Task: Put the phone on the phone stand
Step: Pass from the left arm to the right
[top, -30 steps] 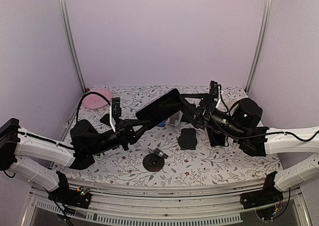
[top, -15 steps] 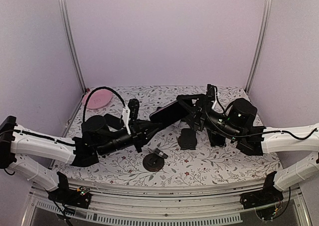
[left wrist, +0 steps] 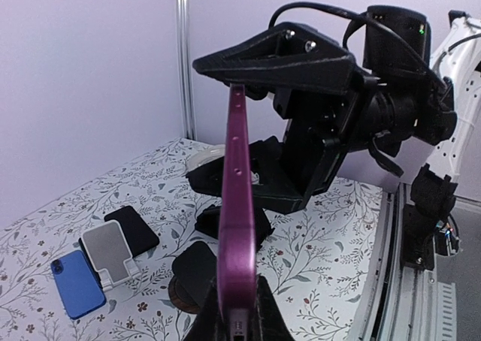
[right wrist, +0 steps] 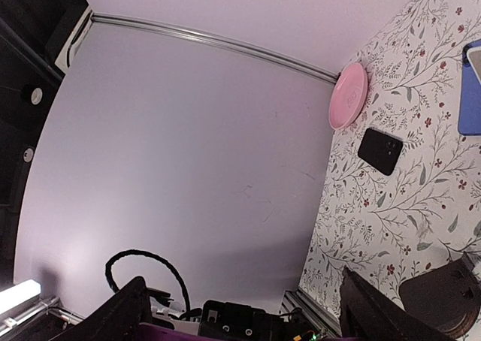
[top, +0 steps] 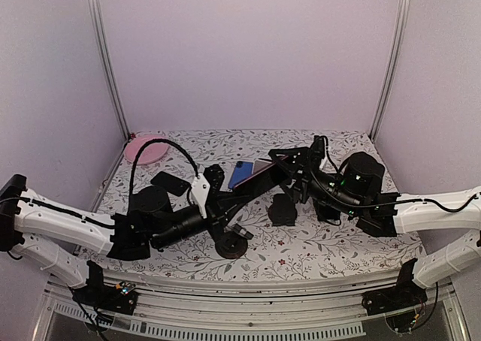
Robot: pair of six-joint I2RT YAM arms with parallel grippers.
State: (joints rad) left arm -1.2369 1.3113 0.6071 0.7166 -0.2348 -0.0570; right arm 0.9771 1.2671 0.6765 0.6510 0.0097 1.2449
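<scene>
A purple phone (top: pixel 258 179) hangs in the air over the middle of the table, with my left gripper (top: pixel 229 200) shut on its near end. In the left wrist view the phone (left wrist: pixel 236 206) stands edge-on out of the left gripper (left wrist: pixel 237 318). My right gripper (top: pixel 289 168) is open around the phone's far end, its upper finger (left wrist: pixel 278 55) right over the tip. The right wrist view shows the phone's purple edge (right wrist: pixel 173 332) low between the right gripper's (right wrist: pixel 244 311) wide-apart fingers. A black phone stand (top: pixel 231 245) on a round base sits below, near the front.
A black block (top: pixel 283 208) sits right of the stand. A blue phone (top: pixel 240 173) and a silver device (left wrist: pixel 109 251) on a white holder lie behind the held phone. A black phone (top: pixel 170 182) and a pink plate (top: pixel 146 148) lie at the back left.
The left arm has brought the purple phone down and to the right, nearer the table. The right gripper stayed at the phone's far end and its jaws have narrowed a little.
</scene>
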